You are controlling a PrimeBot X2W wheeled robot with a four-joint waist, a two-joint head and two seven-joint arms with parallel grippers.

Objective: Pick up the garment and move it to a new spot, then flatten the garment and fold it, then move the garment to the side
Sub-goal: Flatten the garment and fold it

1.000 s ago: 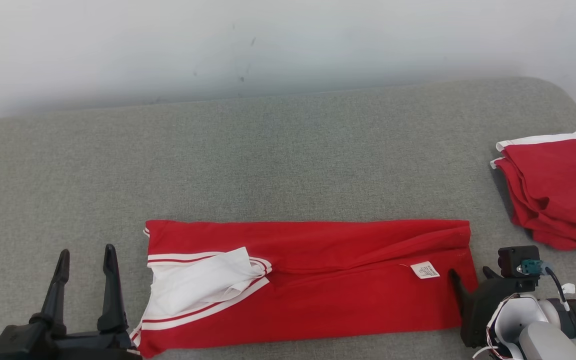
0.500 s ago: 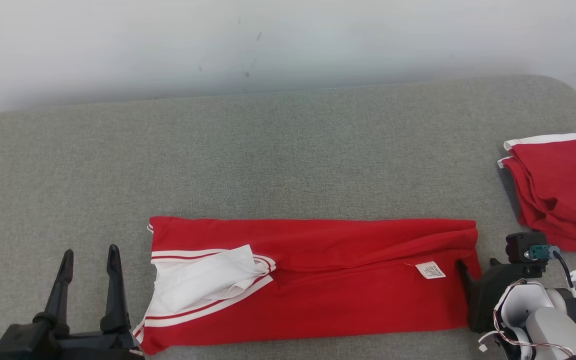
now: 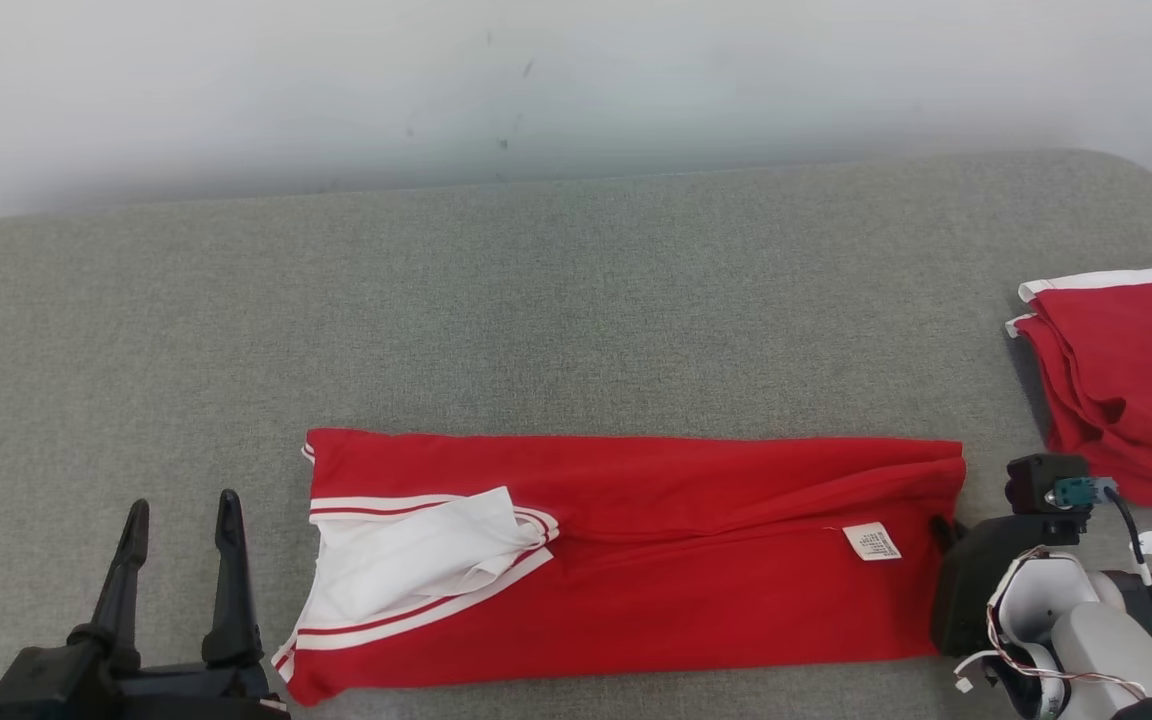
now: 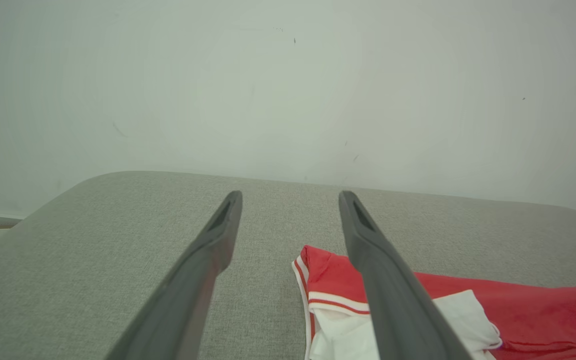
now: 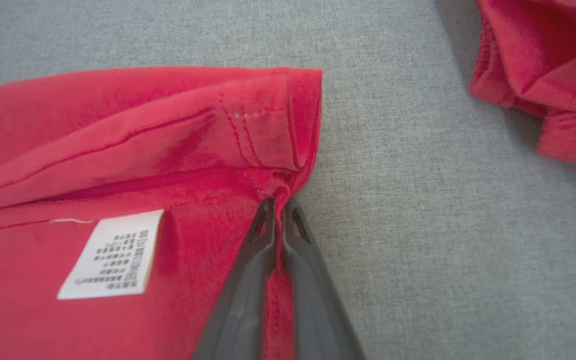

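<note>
Item: garment (image 3: 636,560), red with white trim, folded into long band, flat on grey desk (image 3: 576,300), 6 o'clock in my head view. Care label (image 3: 873,541) near its 3 o'clock end. Right tool (image 5: 279,207): I see jaws pinched together on garment hem at that end. Left tool (image 3: 183,502): jaws spread wide, nothing held, 7 o'clock, just beside collar end. Second red pile (image 3: 1136,380): 3 o'clock edge, apart.

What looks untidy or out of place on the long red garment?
A white flap near the garment's left end lies crumpled over the striped trim, and a care label faces up near the right end.
</note>
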